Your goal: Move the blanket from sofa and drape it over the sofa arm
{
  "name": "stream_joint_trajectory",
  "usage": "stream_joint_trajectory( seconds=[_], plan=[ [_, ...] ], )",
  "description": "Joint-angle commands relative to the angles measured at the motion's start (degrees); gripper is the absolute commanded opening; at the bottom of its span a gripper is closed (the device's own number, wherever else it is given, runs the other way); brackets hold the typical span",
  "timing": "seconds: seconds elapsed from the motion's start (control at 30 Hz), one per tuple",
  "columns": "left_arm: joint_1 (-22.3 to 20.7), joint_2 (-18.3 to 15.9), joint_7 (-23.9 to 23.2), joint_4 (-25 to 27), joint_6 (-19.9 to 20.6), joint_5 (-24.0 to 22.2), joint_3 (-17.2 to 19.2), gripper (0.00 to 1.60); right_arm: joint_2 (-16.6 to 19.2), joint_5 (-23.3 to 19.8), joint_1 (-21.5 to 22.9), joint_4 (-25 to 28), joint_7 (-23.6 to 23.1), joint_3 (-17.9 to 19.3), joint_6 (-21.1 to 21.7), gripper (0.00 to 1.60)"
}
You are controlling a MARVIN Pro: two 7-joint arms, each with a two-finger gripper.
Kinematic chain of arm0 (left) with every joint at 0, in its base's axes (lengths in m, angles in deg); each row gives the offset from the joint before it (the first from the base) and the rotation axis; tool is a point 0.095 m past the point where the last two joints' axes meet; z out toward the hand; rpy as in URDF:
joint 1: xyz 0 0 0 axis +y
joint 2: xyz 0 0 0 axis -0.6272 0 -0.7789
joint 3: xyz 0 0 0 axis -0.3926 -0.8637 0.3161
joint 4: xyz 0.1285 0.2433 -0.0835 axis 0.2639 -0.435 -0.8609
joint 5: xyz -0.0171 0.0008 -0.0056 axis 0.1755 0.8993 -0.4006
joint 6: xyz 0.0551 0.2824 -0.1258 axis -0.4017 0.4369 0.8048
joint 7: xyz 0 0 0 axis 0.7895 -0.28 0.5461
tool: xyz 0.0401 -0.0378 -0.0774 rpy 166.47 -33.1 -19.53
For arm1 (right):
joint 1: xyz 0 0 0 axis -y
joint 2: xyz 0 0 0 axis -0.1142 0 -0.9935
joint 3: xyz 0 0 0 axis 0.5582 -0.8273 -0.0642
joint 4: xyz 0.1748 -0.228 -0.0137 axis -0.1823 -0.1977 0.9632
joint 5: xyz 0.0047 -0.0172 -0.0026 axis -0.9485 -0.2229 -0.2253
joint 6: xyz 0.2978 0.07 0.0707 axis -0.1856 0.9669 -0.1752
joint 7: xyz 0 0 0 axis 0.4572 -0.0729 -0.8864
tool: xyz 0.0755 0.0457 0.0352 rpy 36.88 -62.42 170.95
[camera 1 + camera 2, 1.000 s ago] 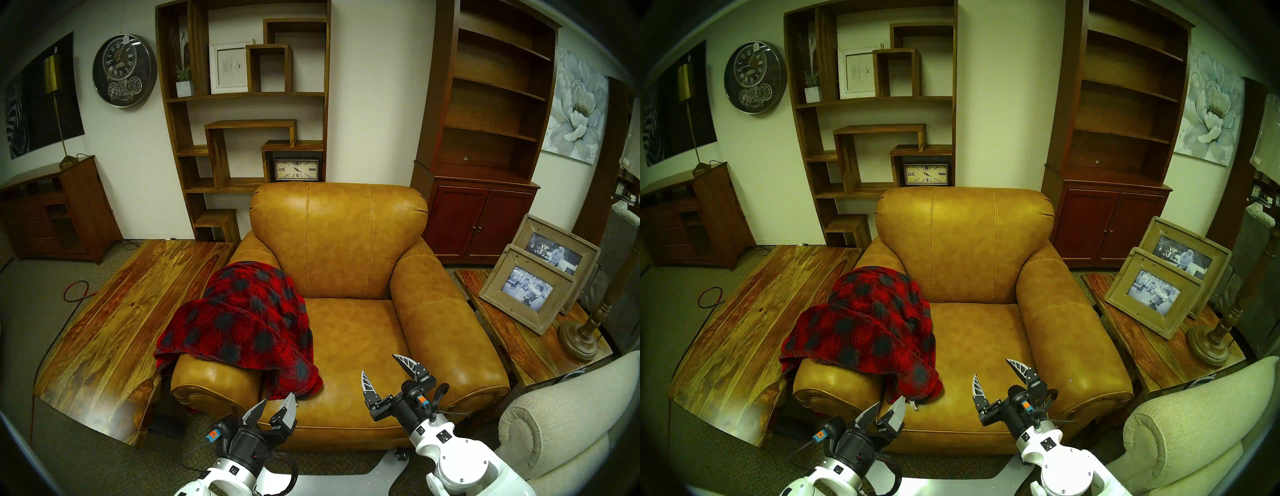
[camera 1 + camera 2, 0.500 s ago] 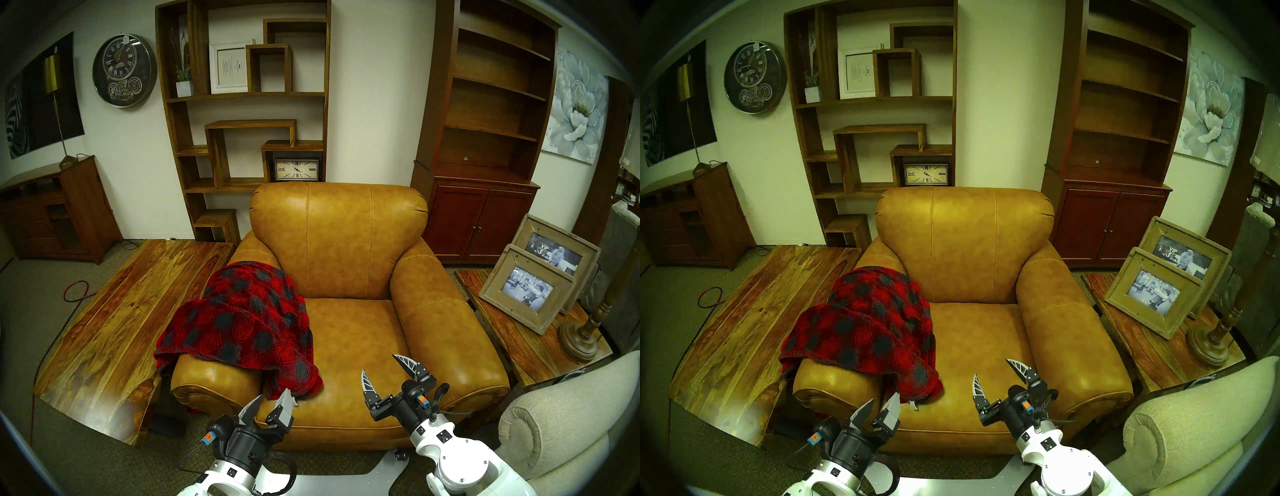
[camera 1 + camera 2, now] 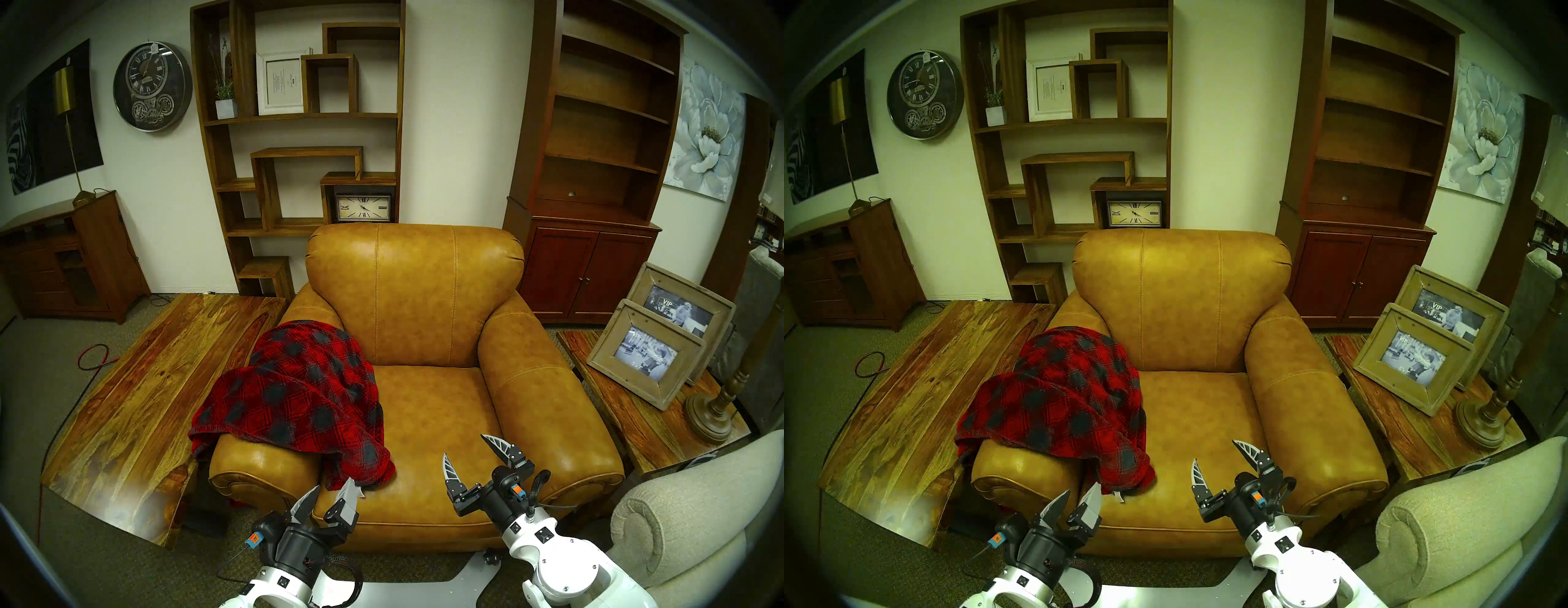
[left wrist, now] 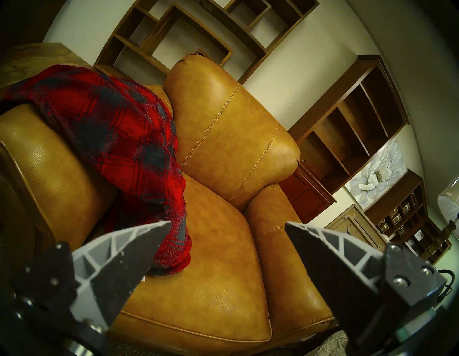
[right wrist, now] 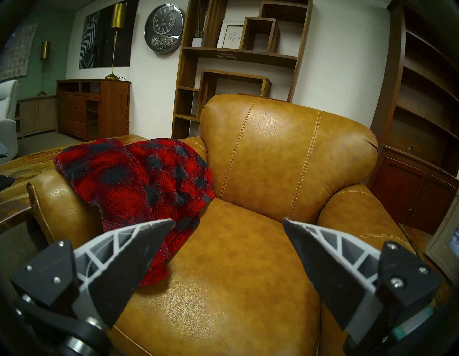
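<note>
Not much going on over the last second, honestly. The blanket (image 3: 297, 399) sits exactly where it was a moment ago: slung across the sofa arm (image 3: 263, 463), one end hanging off the outer side, the other trailing down onto the seat of the sofa (image 3: 424, 424). So it's draped, though one tail rests on the cushion.

The one change I can spot is the left pincer (image 3: 333, 494): its wrist has tipped a touch and the fingertips now sit a bit nearer the blanket's lower hem, just beside it, not touching as far as I can tell. Jaws apart, nothing in them. The right pincer (image 3: 469, 452) hasn't budged, hanging over the front of the seat, jaws wide apart and empty too.

My read: the drape's basically done, and this is either a final tuck of that tail or just backing off.
</note>
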Motion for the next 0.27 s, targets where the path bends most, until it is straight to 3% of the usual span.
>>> stream_joint_trajectory(
  seconds=[0.0, 0.23],
  plan=[
    [0.1, 0.1, -0.4, 0.8, -0.5, 0.0, 0.0, 1.60, 0.1, 0.1, 0.2, 1.3, -0.1, 0.0, -0.1, 1.60],
    [0.1, 0.3, -0.4, 0.8, -0.5, 0.1, 0.0, 1.60, 0.2, 0.0, 0.3, 1.3, 0.1, -0.1, -0.1, 1.60]
  ],
)
